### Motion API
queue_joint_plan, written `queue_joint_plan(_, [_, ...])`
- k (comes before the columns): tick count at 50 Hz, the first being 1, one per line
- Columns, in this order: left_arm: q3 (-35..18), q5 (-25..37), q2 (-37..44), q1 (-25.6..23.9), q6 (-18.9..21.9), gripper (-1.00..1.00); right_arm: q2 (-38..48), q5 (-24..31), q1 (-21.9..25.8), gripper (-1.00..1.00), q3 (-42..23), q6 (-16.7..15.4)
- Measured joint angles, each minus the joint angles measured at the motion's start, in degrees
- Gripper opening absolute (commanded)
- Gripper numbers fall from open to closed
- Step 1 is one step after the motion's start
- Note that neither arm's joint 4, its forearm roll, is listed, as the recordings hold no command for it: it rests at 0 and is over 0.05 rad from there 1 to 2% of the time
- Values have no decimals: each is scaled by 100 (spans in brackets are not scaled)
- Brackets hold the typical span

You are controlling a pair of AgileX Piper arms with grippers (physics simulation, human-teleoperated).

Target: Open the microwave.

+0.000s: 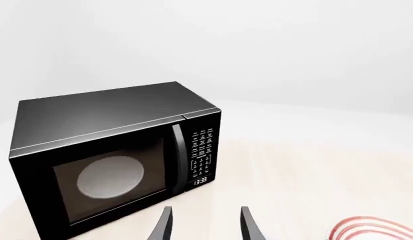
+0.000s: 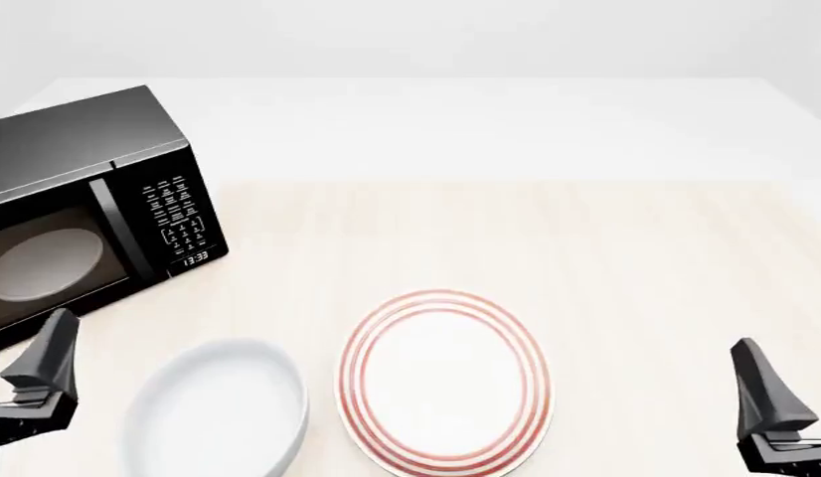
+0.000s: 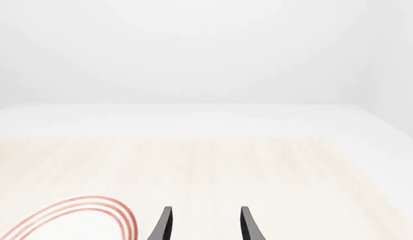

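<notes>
Front view: glossy black microwave (image 2: 85, 214) shut; left pincer (image 1: 205, 225) and right pincer (image 3: 205, 225) both spread, empty. Missing its thin vertical bar handle (image 1: 179, 156) risks shoving the box.

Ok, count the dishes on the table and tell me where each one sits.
2. A plain white bowl near the left gripper, and beside it a red-ringed plate at the table's near centre. None seems hidden.
</notes>
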Motion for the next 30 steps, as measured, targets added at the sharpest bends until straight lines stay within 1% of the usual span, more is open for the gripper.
queue_joint_plan(9, [-167,-650,914,191,-192,100,8,-8,0,100,0,0])
queue_joint_plan(20, [-428,-1430,2101,289,-360,100,8,-7,1,100,-1,0])
queue_joint_plan(30, [-593,-1939,2881,362,-501,100,2,-1,1,100,-3,0])
